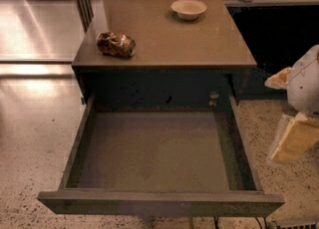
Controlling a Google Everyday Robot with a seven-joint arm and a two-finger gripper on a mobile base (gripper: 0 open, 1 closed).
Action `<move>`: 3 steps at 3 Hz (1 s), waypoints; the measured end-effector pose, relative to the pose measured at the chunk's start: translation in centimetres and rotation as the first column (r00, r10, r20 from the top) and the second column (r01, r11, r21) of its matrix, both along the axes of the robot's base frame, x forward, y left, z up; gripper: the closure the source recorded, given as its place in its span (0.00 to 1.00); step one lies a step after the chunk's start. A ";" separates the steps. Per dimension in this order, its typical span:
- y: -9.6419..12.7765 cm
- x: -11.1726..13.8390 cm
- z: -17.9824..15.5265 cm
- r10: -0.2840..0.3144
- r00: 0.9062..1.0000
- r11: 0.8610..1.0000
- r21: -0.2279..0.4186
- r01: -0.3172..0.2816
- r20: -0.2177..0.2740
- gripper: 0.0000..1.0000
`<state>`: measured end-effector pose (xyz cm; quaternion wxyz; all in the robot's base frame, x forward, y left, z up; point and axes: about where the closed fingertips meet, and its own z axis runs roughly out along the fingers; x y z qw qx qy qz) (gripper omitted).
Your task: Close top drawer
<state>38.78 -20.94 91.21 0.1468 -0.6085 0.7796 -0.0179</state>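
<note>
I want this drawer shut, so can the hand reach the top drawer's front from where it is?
Probably yes: the hand hangs right of the open top drawer, apart from it, with only floor between it and the drawer's front.

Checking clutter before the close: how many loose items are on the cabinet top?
2: a bowl at the back right, a crumpled brown can at the front left. None seems hidden. The gripper hangs right of the open top drawer.

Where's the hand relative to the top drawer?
At the camera view's right edge, the hand hovers right of the open top drawer, apart from it.
</note>
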 end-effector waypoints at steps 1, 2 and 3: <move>-0.1 -0.4 -0.9 -0.001 1.000 1.000 -0.003 0.001 -0.019 0.41; -0.1 -0.4 -0.9 -0.001 1.000 1.000 -0.003 0.001 -0.019 0.64; 0.1 -1.5 -2.4 -0.020 1.000 1.000 0.007 0.020 -0.024 0.87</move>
